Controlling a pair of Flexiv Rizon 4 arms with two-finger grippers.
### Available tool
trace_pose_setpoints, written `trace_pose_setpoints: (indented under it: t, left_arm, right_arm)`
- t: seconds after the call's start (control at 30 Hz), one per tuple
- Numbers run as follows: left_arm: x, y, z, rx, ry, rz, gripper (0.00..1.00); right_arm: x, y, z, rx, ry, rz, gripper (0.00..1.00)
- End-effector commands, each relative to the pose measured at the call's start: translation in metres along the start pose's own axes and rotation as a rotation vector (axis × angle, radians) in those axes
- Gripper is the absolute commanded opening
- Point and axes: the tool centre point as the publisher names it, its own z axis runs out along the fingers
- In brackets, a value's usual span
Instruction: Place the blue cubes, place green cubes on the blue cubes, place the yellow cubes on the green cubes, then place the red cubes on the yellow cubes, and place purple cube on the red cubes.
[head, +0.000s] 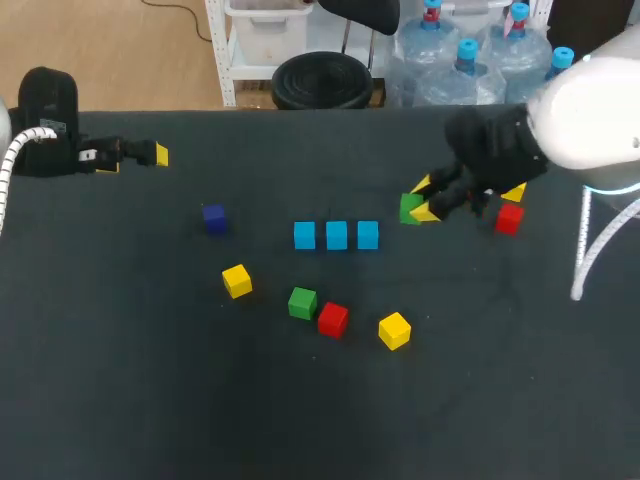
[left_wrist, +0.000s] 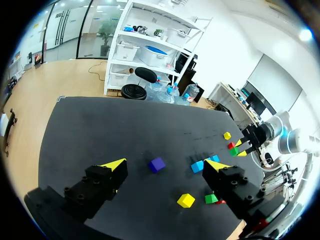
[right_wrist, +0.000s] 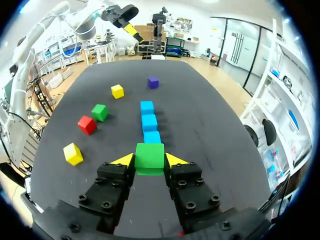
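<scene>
Three blue cubes lie in a row at the table's middle. My right gripper is shut on a green cube just right of that row. In the right wrist view the green cube fills the gap between the yellow tips, in line with the blue row ahead. A second green cube, a red cube and two yellow cubes lie nearer the front. The purple cube sits left of the row. My left gripper stands open at the far left, holding nothing.
Another red cube and a yellow cube, partly hidden by my right arm, lie at the right behind the gripper. In the left wrist view the purple cube shows between the open fingers.
</scene>
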Motion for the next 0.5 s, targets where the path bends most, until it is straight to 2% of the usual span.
trace_pose_setpoints:
  t: [0.03, 0.5]
  left_arm:
    - [-0.001, -0.001, 0.000, -0.006, 0.004, -0.002, 1.00]
    - [-0.001, -0.001, 0.000, -0.006, 0.004, -0.002, 1.00]
  right_arm:
    - [-0.012, 0.002, 0.016, -0.006, -0.005, -0.006, 0.00]
    - [-0.036, 0.009, 0.052, -0.058, -0.013, -0.035, 0.00]
